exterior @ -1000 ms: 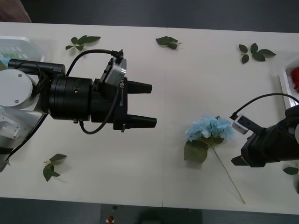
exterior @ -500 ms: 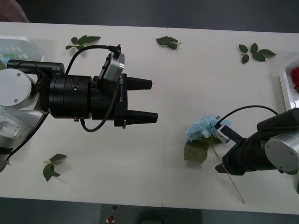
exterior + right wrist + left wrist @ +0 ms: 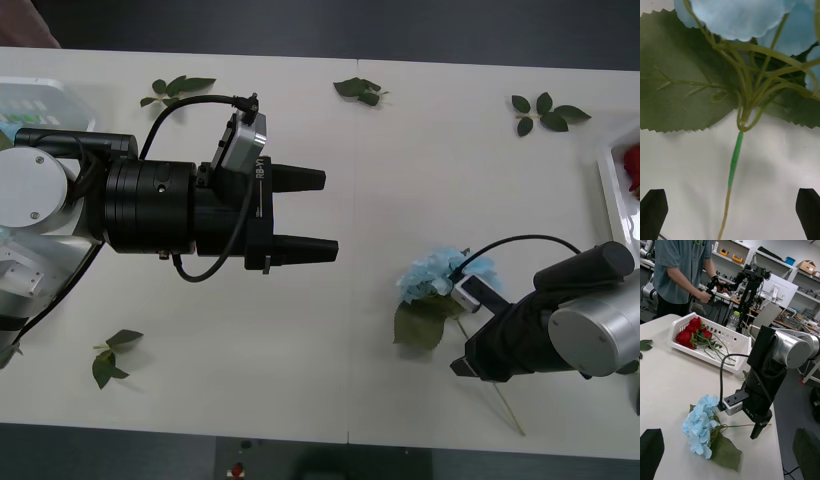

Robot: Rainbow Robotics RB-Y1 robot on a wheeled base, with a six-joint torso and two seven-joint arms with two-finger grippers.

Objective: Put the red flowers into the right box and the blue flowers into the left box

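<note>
One blue flower (image 3: 440, 275) lies on the table at the right, its stem running toward the near edge. My right gripper (image 3: 466, 360) is low over that stem, just in front of the leaves. In the right wrist view its fingers (image 3: 653, 210) stand open on either side of the stem (image 3: 734, 159), below the blue flower head (image 3: 745, 18). The red flowers (image 3: 632, 165) lie in the right box (image 3: 610, 185) at the table's right edge. From the left wrist I see the blue flower (image 3: 702, 423), the right gripper (image 3: 759, 429), the red flowers (image 3: 692, 332) and the right box (image 3: 728, 333). My left gripper (image 3: 328, 214) hovers open and empty mid-table. The left box (image 3: 45, 100) sits far left.
Loose leaf sprigs lie at the back left (image 3: 178, 90), back middle (image 3: 360, 90), back right (image 3: 545, 112) and near front left (image 3: 112, 358). The table's near edge (image 3: 350, 436) runs just in front of the stem's end.
My right arm has swung left from beside the flower to over its stem. The left arm has stayed almost still.
</note>
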